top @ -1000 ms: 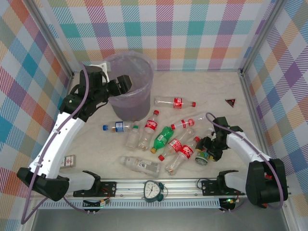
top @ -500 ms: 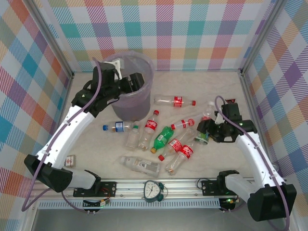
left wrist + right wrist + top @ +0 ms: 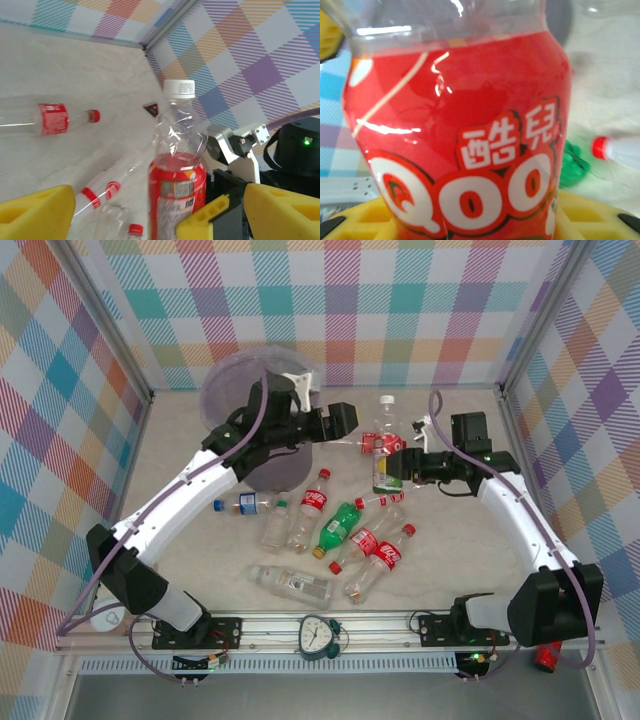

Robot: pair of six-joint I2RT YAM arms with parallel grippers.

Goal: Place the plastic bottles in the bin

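In the right wrist view, mid-frame, the red label of the clear bottle (image 3: 470, 165) reads "Qoo" in large white letters, with the characters "酷兒" above. In the top view, white script on the red-labelled bottles (image 3: 315, 502) lying at centre is too small to read.

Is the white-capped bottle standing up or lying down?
Standing up: the white-capped bottle has its cap on top, right gripper clamped around its label.

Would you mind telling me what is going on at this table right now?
The right gripper holds a white-capped, red-labelled bottle upright above the table. The left gripper hangs open beside it, possibly for a handover. The lilac-lined bin stands back left; other bottles lie on the table.
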